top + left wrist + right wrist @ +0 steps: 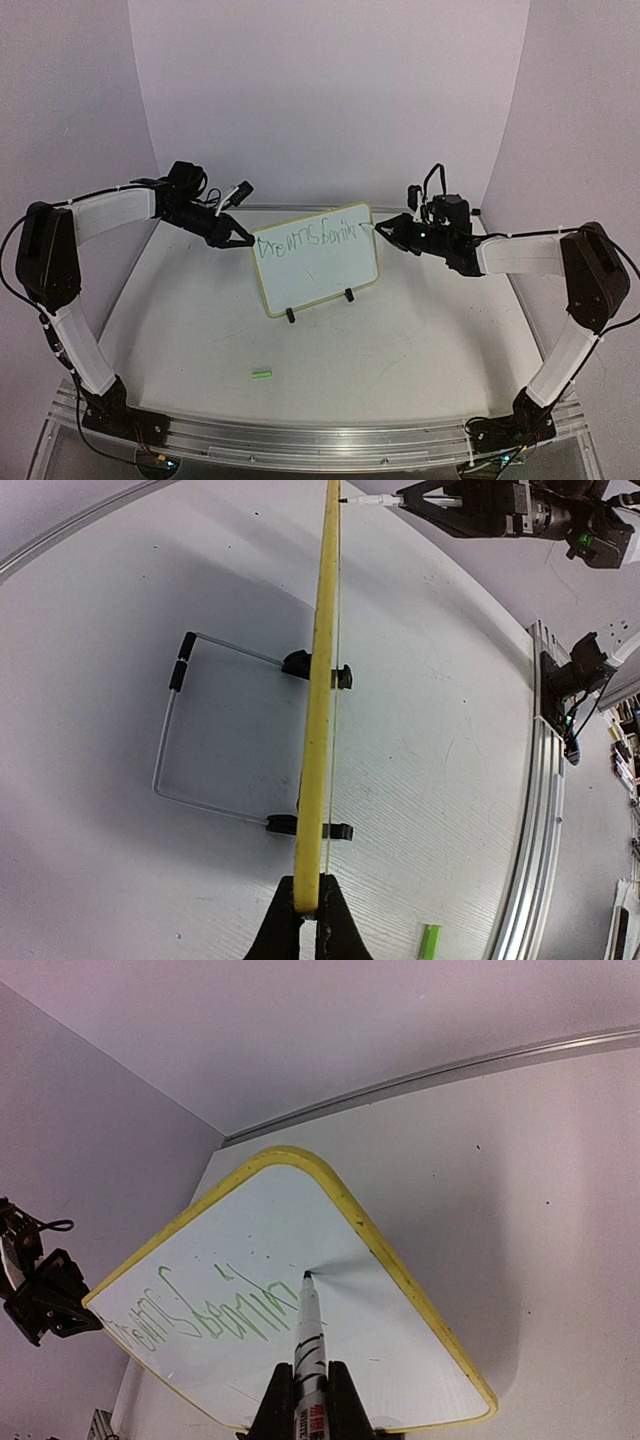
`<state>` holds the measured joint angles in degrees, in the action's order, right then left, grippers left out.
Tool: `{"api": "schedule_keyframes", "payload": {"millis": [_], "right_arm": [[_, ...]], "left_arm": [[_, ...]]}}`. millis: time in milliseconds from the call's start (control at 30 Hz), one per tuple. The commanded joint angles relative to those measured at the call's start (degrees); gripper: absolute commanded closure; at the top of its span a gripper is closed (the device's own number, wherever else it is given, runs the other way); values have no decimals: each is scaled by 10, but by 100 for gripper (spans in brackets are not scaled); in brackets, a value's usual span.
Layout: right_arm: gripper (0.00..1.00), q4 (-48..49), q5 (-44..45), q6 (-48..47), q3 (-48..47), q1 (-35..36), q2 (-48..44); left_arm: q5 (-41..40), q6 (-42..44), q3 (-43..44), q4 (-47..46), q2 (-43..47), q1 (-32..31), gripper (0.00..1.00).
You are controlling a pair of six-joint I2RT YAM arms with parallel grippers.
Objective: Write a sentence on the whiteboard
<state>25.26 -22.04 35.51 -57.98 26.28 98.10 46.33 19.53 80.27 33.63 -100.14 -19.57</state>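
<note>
The whiteboard (pixel 318 275), yellow-framed on two black feet, stands upright mid-table. One line of the green sentence (pixel 305 240) runs across its top; it also shows in the right wrist view (pixel 215 1310). My left gripper (pixel 240 238) is shut on the board's upper left edge. In the left wrist view the board's frame (pixel 318 730) shows edge-on between my jaws (pixel 305 905). My right gripper (pixel 385 232) is shut on a white marker (pixel 308 1330). The marker's tip touches the board (pixel 400 1360) just right of the last word, near the board's right edge.
A small green marker cap (pixel 262 373) lies on the table in front of the board; it also shows in the left wrist view (pixel 430 940). A wire stand (pixel 170 730) props the board from behind. Purple walls close the back and sides.
</note>
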Motion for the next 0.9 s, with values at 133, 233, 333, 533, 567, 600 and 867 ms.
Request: {"api": "schedule_keyframes", "payload": {"millis": [133, 233, 333, 533, 567, 600, 867], "right_arm": [[100, 19, -34, -13, -31, -2, 24], [100, 17, -41, -13, -27, -2, 28], [100, 16, -31, -11, -14, -2, 23], [100, 8, -3, -5, 7, -3, 12], [100, 7, 0, -4, 7, -3, 11], [100, 6, 2, -4, 7, -2, 11], [100, -7, 22, -6, -1, -3, 1]], "left_arm": [[-33, 20, -1, 28, 7, -6, 100], [-33, 20, -1, 28, 8, -6, 100], [-33, 21, -1, 28, 8, -6, 100], [-33, 20, -1, 27, 9, -6, 100], [-33, 20, -1, 27, 9, -6, 100], [-33, 20, -1, 28, 8, -6, 100], [-34, 20, -1, 28, 11, -6, 100]]}}
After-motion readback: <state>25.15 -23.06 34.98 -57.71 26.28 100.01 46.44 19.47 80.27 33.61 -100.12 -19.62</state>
